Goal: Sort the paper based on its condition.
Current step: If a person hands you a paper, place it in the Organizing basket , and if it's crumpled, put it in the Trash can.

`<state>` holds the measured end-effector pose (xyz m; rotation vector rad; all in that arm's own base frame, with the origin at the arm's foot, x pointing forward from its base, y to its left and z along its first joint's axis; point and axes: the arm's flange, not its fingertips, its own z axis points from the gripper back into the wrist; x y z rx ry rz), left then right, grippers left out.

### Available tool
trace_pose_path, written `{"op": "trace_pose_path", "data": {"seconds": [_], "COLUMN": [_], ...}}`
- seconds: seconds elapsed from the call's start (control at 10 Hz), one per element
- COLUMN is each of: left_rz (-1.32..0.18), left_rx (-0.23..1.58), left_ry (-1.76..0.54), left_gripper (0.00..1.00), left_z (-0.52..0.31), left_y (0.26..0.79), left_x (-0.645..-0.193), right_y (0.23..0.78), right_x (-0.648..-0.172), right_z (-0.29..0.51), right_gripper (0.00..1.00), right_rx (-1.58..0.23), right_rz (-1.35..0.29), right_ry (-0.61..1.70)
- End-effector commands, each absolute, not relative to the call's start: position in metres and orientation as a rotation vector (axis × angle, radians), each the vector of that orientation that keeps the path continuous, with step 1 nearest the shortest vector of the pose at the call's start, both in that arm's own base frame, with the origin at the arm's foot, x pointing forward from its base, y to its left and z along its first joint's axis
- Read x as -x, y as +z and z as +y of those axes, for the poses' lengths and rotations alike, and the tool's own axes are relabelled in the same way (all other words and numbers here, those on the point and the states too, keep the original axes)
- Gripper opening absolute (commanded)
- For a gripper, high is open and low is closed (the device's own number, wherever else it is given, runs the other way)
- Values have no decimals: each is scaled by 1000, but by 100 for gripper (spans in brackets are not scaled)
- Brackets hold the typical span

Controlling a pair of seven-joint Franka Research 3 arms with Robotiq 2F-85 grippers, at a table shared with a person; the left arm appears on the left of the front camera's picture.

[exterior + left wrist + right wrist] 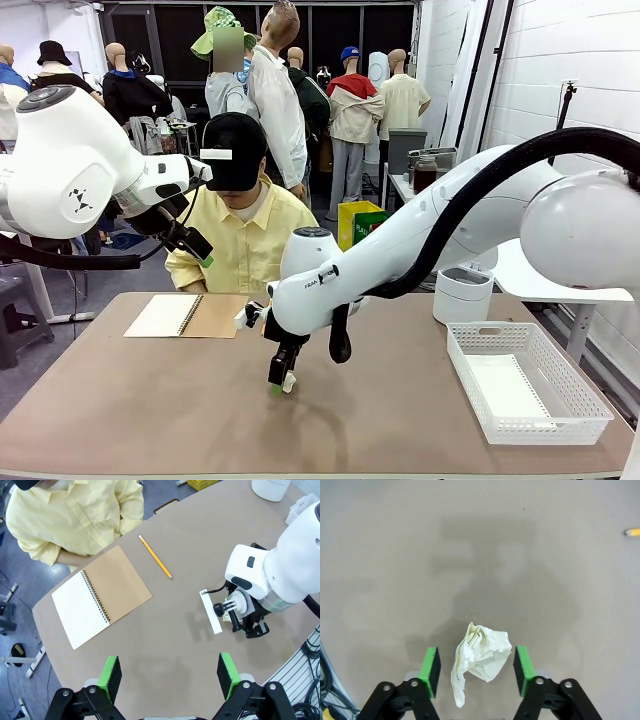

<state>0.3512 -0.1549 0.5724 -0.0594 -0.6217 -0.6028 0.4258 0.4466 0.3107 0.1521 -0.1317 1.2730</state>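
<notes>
While a person in a yellow shirt [243,240] is seated at the far side, the right gripper [281,384] is seen in the front view lowered to the middle of the brown counter [150,410], its tips at the surface; how wide its jaws stand cannot be told from this angle. The left gripper [200,250] is held high at the left, above an open spiral notebook [186,315] that lies on the far left of the counter. A white basket [527,381] is set at the right end, with a flat white sheet [505,386] lying inside it, and a white round container [463,294] is placed behind it.

From the left wrist view, the left gripper [169,676] is shown with its jaws spread wide and nothing between its green pads [109,677], well above the counter. The notebook [101,596] is seen below, in front of the person, with a yellow pencil [155,556] lying just beside it, apart from the cover. The right arm's wrist [265,580] is seen at the right.

From the right wrist view, a crumpled piece of paper [480,657] is seen on the counter, framed between the two green pads [429,669] of the right gripper [477,671]. The jaws are partly open, one pad on each side of the wad, a narrow gap left on both sides. The tip of the pencil [632,532] is caught at the upper right edge.
</notes>
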Motion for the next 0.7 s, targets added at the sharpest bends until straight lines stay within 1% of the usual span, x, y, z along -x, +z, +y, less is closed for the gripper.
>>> {"op": "trace_pose_path", "data": {"seconds": [0.0,0.2,0.5,0.6], "left_rz": [-623,-623,-623,-623], "left_rx": [61,61,61,61], "left_ry": [-602,-602,-602,-602], "left_gripper": [100,100,100,100], "left_z": [-154,-154,-154,-154], "left_y": [573,573,573,573], "left_x": [-351,-351,-351,-351], "right_y": [310,311,314,324], "right_x": [-430,-431,-433,-433], "right_z": [454,454,450,439], "right_gripper": [40,1,1,1], "right_rx": [-120,-120,-114,-125], "right_rz": [-123,-133,-132,-132], "right_ry": [1250,1244,1235,1210]}}
